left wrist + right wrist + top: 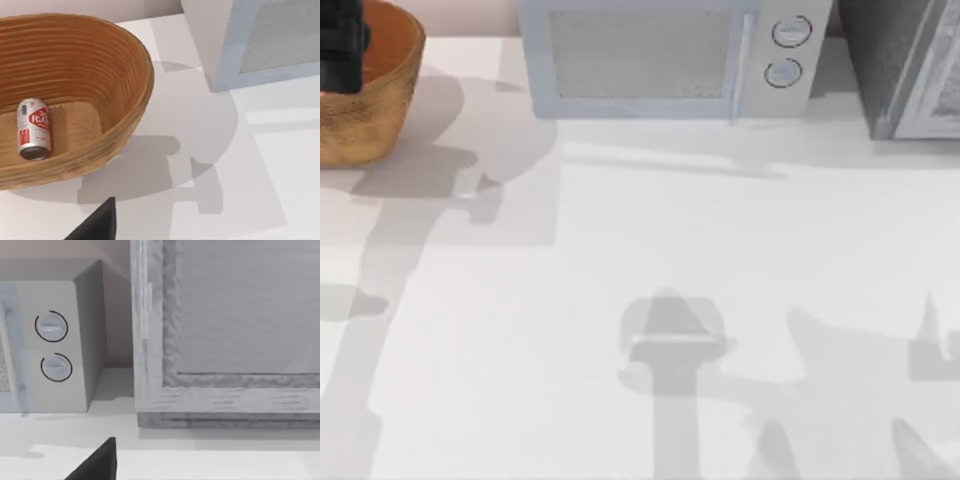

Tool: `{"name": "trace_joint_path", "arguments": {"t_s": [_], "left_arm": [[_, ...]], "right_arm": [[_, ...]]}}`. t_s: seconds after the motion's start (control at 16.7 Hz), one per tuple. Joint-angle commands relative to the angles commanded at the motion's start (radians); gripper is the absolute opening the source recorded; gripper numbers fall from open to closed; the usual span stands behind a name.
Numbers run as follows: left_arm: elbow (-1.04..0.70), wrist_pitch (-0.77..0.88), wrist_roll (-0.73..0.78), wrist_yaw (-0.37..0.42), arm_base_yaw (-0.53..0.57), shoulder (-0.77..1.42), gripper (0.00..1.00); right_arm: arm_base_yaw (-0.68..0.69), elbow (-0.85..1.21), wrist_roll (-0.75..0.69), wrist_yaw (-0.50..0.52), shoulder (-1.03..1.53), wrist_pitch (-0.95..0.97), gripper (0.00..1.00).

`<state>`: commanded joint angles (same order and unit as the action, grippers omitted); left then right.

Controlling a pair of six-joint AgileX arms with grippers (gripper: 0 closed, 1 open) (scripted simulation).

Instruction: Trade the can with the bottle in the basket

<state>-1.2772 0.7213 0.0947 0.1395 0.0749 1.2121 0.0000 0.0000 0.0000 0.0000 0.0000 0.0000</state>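
Inside the basket [125, 80], the can [33, 129] lies on its side; end effector states unclear.

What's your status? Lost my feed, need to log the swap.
Left gripper over orange-brown woven wicker basket. Small white-and-red can lying inside it. Right gripper facing grey microwave. Nothing blocking the can.

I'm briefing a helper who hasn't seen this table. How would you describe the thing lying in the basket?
At the table's far left corner stands a round orange-brown wicker basket. Lying on its side on the basket's floor is a small silver-and-red drink can with white print, the only item inside.
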Motion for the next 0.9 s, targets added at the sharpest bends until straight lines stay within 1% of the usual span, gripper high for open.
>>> {"name": "trace_joint_path", "arguments": {"t_s": [0.24,0.48,0.72,0.9], "left_arm": [[-0.461,0.207,0.035,0.046,-0.028,0.412,1.00],[-0.838,0.374,0.063,0.087,-0.083,0.772,1.00],[-1.143,0.501,0.081,0.121,-0.156,1.087,1.00],[-1.306,0.572,0.089,0.141,-0.218,1.277,1.00]], "right_arm": [[0.000,0.000,0.000,0.000,0.000,0.000,1.00],[0.000,0.000,0.000,0.000,0.000,0.000,1.00],[0.000,0.000,0.000,0.000,0.000,0.000,1.00],[0.000,0.000,0.000,0.000,0.000,0.000,1.00]]}}
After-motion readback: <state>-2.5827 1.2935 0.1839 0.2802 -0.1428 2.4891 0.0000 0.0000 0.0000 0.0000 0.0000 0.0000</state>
